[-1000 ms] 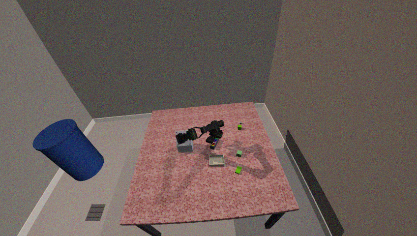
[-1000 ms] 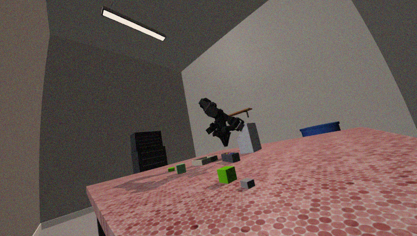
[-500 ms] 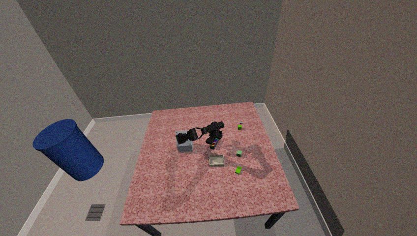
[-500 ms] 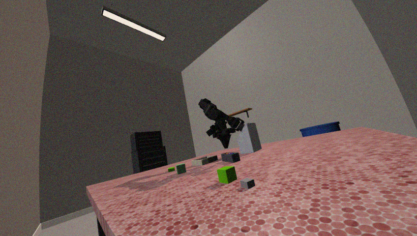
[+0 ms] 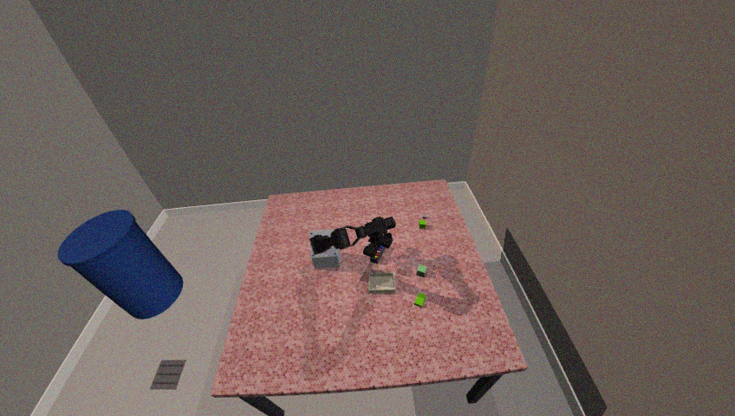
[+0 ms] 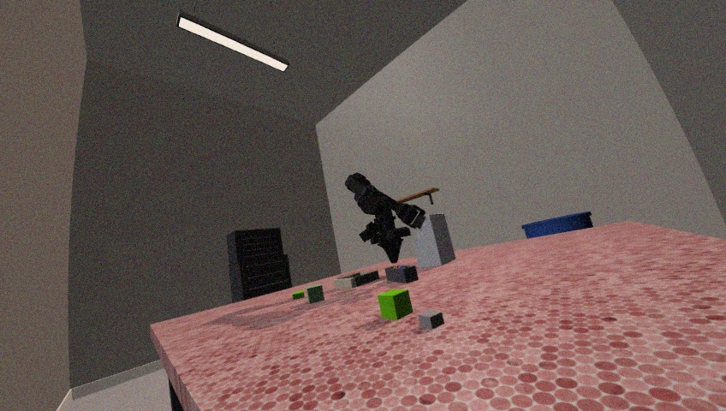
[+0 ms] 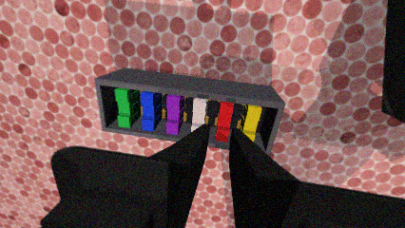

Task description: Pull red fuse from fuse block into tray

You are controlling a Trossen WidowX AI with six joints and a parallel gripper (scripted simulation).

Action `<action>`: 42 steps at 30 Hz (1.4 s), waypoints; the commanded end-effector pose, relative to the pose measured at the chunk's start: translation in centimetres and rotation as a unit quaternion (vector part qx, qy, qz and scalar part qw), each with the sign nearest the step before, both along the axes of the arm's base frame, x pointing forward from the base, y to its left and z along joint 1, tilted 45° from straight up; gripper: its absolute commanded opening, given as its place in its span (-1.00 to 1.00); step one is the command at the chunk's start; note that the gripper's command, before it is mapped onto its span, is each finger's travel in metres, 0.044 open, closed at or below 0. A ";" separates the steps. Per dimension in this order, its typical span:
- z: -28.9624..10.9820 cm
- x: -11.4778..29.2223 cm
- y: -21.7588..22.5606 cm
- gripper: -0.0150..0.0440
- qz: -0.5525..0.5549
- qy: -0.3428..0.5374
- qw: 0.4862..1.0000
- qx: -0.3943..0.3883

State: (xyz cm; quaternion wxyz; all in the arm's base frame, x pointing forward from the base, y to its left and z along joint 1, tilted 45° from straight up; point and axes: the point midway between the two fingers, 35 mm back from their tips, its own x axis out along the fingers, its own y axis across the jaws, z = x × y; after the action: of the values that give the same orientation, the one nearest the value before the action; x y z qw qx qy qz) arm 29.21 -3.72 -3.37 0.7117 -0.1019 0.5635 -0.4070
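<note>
The grey fuse block (image 7: pixel 190 82) (image 6: pixel 401 275) (image 5: pixel 379 254) lies on the table and holds a row of fuses. The red fuse (image 7: pixel 224 116) stands in it between a white fuse (image 7: pixel 199 113) and a yellow fuse (image 7: pixel 252 121). Green (image 7: pixel 125 106), blue (image 7: pixel 150 110) and purple (image 7: pixel 174 113) fuses stand further left. My gripper (image 7: pixel 220 132) (image 6: pixel 392 259) hangs just above the block and points down. Its fingers are a narrow gap apart and line up on either side of the red fuse, with nothing between them. The pale tray (image 5: pixel 381 282) (image 6: pixel 345 281) lies a short way beside the block.
The arm's grey base box (image 5: pixel 324 257) (image 6: pixel 432 241) stands close to the block. Green cubes (image 5: pixel 422 224) (image 5: pixel 421 269) (image 5: pixel 419 299) (image 6: pixel 395 304) and a small grey cube (image 6: pixel 431 318) lie scattered on the table. A blue bin (image 5: pixel 120 263) stands on the floor.
</note>
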 end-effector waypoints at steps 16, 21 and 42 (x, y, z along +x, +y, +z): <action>-0.6 -0.1 -0.8 -0.27 0.002 0.004 1.000 -0.003; -0.7 -0.1 -0.9 -0.27 0.002 0.004 1.000 -0.003; -1.2 -0.1 -1.4 -0.42 -0.001 0.002 1.000 -0.001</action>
State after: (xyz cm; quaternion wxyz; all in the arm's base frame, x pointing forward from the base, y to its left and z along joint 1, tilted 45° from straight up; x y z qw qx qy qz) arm 29.12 -5.12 -4.59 0.7103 -0.1033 0.5644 -0.4077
